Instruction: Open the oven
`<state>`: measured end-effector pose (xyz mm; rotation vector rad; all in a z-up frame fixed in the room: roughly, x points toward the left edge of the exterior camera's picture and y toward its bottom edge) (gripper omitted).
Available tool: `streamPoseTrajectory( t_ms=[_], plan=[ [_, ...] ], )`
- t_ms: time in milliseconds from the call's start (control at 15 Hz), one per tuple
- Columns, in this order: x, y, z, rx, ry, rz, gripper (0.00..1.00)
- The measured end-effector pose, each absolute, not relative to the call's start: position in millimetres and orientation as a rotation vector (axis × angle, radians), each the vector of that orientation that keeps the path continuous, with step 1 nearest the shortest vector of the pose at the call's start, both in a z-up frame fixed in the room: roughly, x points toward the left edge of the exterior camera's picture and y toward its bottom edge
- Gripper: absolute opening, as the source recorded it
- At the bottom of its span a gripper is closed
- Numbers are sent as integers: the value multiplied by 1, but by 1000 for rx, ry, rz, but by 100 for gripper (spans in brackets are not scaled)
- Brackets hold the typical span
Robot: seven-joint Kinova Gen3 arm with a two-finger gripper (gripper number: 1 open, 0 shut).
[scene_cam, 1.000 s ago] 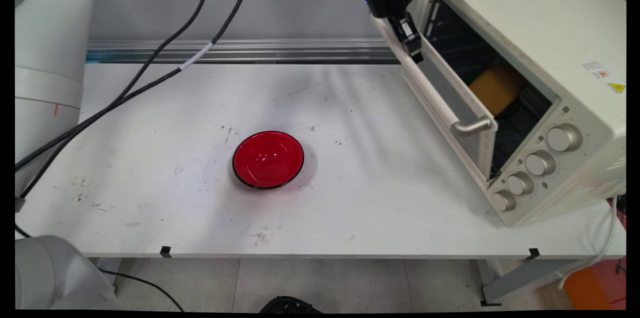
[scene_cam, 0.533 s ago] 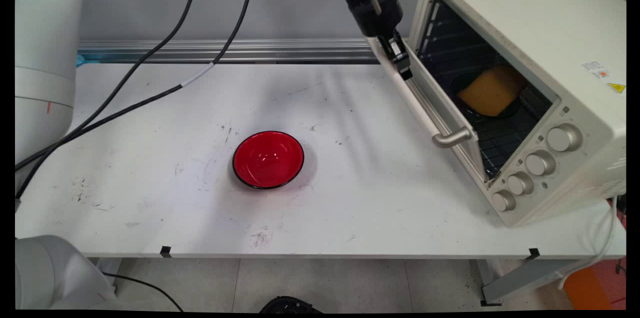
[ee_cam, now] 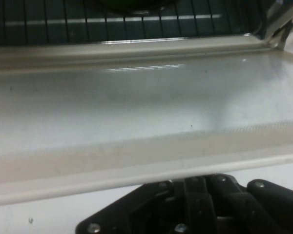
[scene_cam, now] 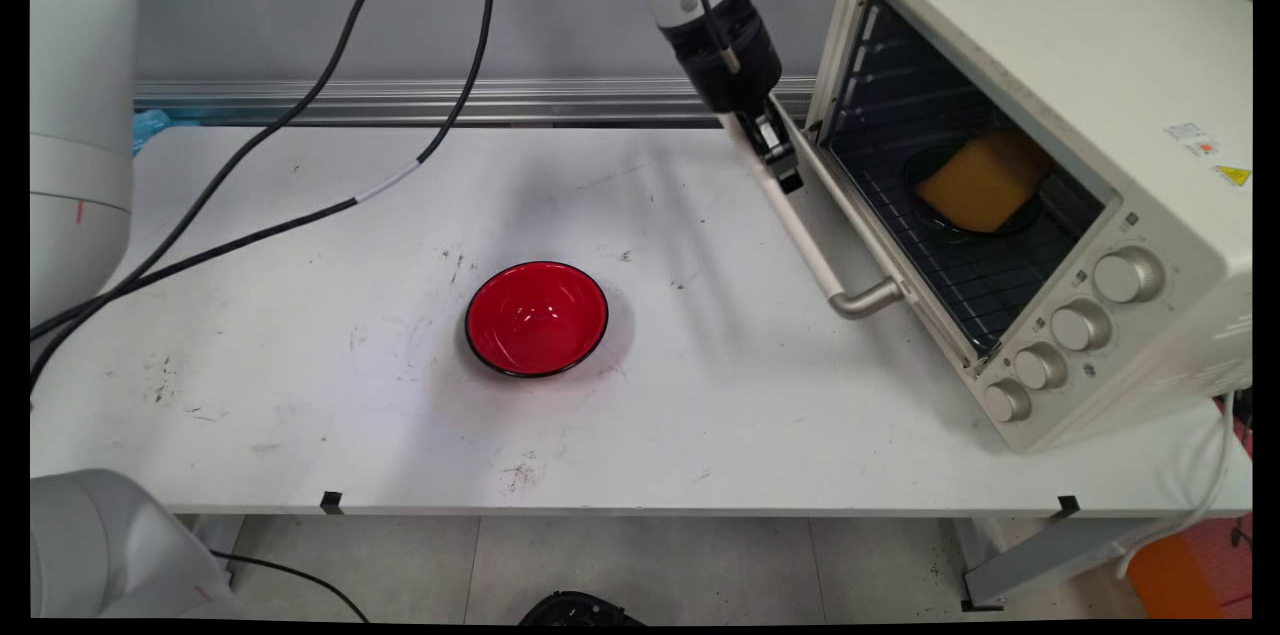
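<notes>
The end effector is seen at the far end of the handle bar of the toaster oven, the landmark at the right of the desk. Its fingers are closed around the bar, as judged from the main view; in the hand view the bar crosses just above the black linkage. The oven door is dropped only partway toward the desk. Inside the oven, a yellow block is seen resting in a dark dish on the rack. A red bowl is set well to the oven's left, apart from the end effector.
</notes>
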<state>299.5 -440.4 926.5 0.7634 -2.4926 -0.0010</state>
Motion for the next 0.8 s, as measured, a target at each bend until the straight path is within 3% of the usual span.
streamPoseTrajectory(
  t_ms=[800],
  plan=[
    [321, -416, 884, 854, -2431, 20, 0]
  ],
)
